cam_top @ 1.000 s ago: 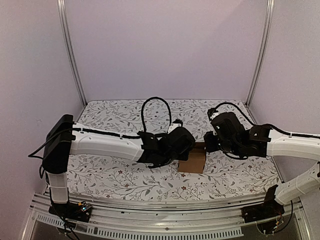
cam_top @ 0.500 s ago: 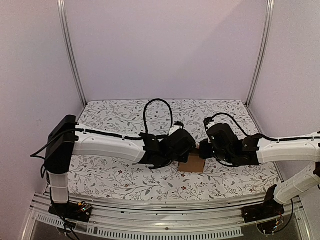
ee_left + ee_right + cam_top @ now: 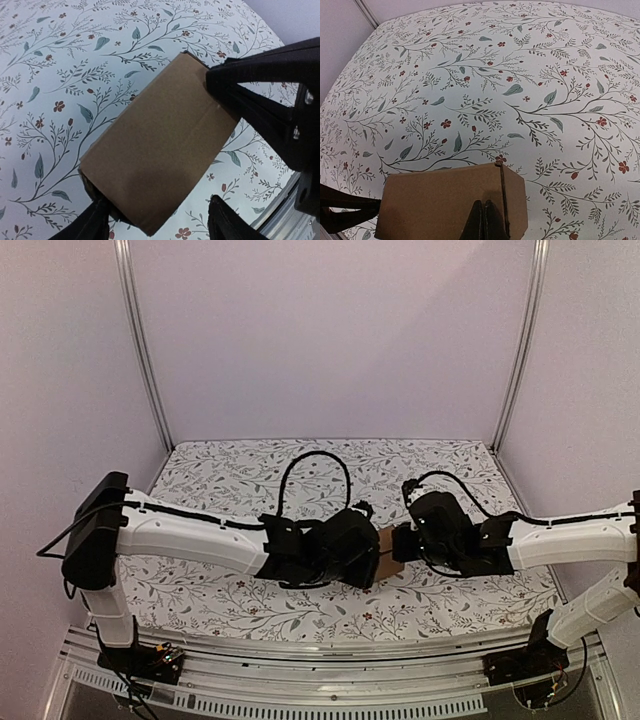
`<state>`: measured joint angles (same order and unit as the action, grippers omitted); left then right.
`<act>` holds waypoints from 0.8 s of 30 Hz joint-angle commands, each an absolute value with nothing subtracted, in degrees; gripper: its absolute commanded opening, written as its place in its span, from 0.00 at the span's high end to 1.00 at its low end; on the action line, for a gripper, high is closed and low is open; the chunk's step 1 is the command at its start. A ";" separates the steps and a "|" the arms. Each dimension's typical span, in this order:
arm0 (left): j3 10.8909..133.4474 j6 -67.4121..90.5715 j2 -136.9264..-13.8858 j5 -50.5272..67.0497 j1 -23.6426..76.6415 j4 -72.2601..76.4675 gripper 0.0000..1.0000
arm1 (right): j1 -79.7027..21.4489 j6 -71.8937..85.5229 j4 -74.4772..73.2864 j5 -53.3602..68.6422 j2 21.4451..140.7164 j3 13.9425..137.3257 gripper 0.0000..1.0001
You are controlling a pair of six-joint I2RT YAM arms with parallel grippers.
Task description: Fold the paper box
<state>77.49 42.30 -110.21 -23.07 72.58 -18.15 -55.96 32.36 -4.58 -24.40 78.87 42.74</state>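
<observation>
My left gripper (image 3: 157, 219) stood spread at the bottom of its wrist view. 1 finger (image 3: 95, 225) touched the lower-left edge of the paper box (image 3: 155, 150), and the other stood clear of it at lower right. My right gripper (image 3: 484, 220) had its 2 fingers pressed together at the bottom centre of its own view, tips against the box's near brown face. I could not tell whether any cardboard sat between them. In the left wrist view those tips met the box's upper-right corner.

The box was a closed-looking block with plain brown faces, above the floral cloth (image 3: 470, 75). In the top view only a sliver of it showed at centre, between the 2 wrists.

Compared with 1 second before, both wrists had shifted a little to the left and covered most of the box, and my left arm sat lower in the frame.
</observation>
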 commanded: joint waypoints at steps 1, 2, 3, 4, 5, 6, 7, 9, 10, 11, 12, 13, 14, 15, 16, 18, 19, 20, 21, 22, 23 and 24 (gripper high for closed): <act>70.24 40.44 -112.11 -9.41 74.23 -33.24 0.33 | -55.81 32.58 -9.08 -24.01 81.34 41.15 1.00; 70.16 39.64 -111.42 -8.48 74.31 -33.05 0.33 | -55.82 32.60 -8.87 -23.95 81.38 41.01 1.00; 70.14 38.57 -110.74 -7.52 74.21 -32.49 0.33 | -55.83 32.54 -8.63 -23.99 81.46 40.90 1.00; 70.14 37.78 -110.08 -6.53 74.00 -32.09 0.33 | -55.85 32.56 -8.57 -23.99 81.56 40.83 1.00; 70.14 37.02 -109.34 -5.54 73.76 -31.65 0.33 | -55.87 32.53 -8.59 -23.93 81.70 40.79 1.00; 70.18 36.13 -108.63 -5.00 73.51 -31.28 0.33 | -55.87 32.52 -8.54 -23.92 81.73 40.66 1.00; 70.30 35.42 -107.71 -5.09 73.10 -31.22 0.33 | -55.88 32.37 -8.48 -23.98 81.69 40.57 1.00; 70.40 33.95 -105.86 -4.95 72.01 -30.83 0.36 | -55.87 32.41 -8.37 -24.06 81.50 40.28 1.00; 70.52 33.44 -104.82 -4.87 71.26 -30.70 0.39 | -55.85 32.29 -8.30 -24.04 81.28 40.11 1.00; 70.61 32.81 -103.88 -4.38 70.49 -30.29 0.45 | -55.85 32.26 -8.27 -24.00 81.14 39.94 1.00; 70.58 32.03 -102.61 -3.40 69.62 -29.46 0.51 | -55.87 32.26 -8.14 -23.99 80.85 39.76 1.00; 70.51 31.26 -101.43 -2.73 68.84 -28.52 0.58 | -55.82 32.19 -8.07 -23.99 80.50 39.59 1.00; 70.54 30.62 -100.42 -2.12 68.07 -27.70 0.66 | -55.86 32.13 -8.01 -24.06 80.33 39.48 1.00; 70.57 29.93 -99.45 -1.19 67.25 -26.68 0.75 | -55.86 32.05 -7.98 -24.00 80.12 39.46 1.00; 70.76 29.30 -98.74 -0.53 66.45 -25.85 0.84 | -55.87 31.93 -7.96 -23.95 80.02 39.46 1.00; 71.26 28.50 -97.56 2.29 64.73 -24.44 1.00 | -55.87 31.78 -7.91 -23.91 79.78 39.51 1.00; 71.09 27.89 -96.89 4.06 63.95 -23.29 1.00 | -55.90 31.60 -7.86 -23.82 79.66 39.55 1.00; 70.84 27.52 -96.33 5.40 63.19 -21.61 1.00 | -55.87 31.57 -7.83 -23.86 79.39 39.47 1.00; 70.46 27.03 -95.94 6.68 62.45 -19.82 1.00 | -55.84 31.48 -7.69 -23.81 79.26 39.39 1.00; 70.10 26.57 -95.70 8.30 61.43 -17.79 1.00 | -55.84 31.34 -7.64 -23.71 79.00 39.38 1.00; 69.86 26.23 -95.63 9.55 60.70 -15.76 1.00 | -55.84 31.22 -7.51 -23.68 78.88 39.38 1.00; 69.61 25.81 -95.69 10.65 60.08 -13.88 1.00 | -55.87 31.14 -7.41 -23.72 78.60 39.31 1.00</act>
